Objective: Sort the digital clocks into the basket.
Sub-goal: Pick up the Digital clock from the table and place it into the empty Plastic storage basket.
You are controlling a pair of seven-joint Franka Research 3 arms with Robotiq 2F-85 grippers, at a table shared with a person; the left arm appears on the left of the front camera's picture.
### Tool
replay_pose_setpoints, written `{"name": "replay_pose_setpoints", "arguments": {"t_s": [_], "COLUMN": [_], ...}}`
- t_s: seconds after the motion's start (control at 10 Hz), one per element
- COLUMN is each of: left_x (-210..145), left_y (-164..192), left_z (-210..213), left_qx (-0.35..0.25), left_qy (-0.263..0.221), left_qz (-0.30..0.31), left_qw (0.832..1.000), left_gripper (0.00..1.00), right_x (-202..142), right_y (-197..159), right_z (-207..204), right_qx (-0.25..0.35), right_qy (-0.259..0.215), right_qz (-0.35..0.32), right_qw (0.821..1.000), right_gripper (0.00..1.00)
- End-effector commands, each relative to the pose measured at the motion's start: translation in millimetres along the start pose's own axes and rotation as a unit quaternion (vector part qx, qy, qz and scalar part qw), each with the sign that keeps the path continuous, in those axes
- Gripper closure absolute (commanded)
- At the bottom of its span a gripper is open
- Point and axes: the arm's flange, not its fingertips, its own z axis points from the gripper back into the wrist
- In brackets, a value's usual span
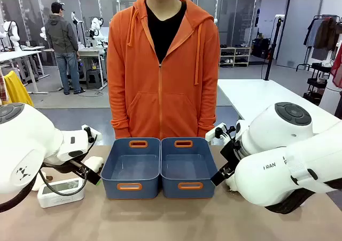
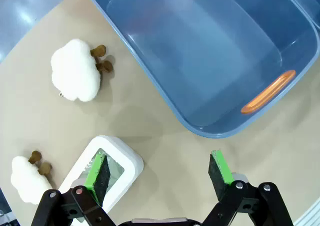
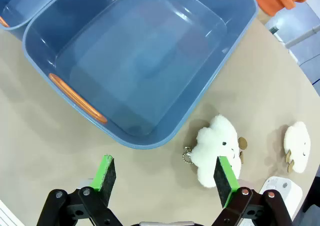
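One digital clock (image 2: 124,161) off-centre under released left hand (image 2: 157,161), right hand (image 3: 165,162) also released

Left gripper (image 2: 159,161) and right gripper (image 3: 165,162) hover low, fingers (image 2: 220,168) spread wide.

Two clocks out on the worktop, both baskets empty

We see one white digital clock (image 1: 60,192) lying flat, pale LCD face up, near the left basket (image 1: 110,169) but apart from it. That dark-blue tub with orange-rimmed handle slots sits side by side with the identical right basket (image 1: 209,169), both upright. A second clock (image 3: 287,191) lies beyond the right basket, cut off by the frame edge.
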Motion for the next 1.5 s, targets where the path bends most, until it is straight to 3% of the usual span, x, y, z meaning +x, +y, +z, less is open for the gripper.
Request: {"name": "replay_pose_setpoints", "arguments": {"t_s": [0.0,0.9,1.1,1.4], "left_x": [0.1,0.1,19.5,24.2], "left_y": [-0.3,-0.4,14.7,78.2], "left_z": [0.0,0.0,42.7,129.7], "left_qx": [0.0,0.0,-0.03,-0.097], "left_qy": [0.0,0.0,0.001,-0.028], "left_qz": [0.0,-0.001,-0.054,-0.082], "left_qw": [1.0,1.0,0.998,0.991], "left_gripper": [0.0,0.0,0.0,0.0], "right_x": [0.0,0.0,18.1,10.2], "right_y": [0.0,0.0,-33.3,-107.1], "right_z": [0.0,0.0,49.3,124.4], "right_qx": [0.0,0.0,-0.013,0.023], "right_qy": [0.0,0.0,-0.067,-0.096], "right_qz": [0.0,0.001,0.038,0.039], "right_qw": [1.0,1.0,0.997,0.994], "right_gripper": [0.0,0.0,0.0,0.0]}}
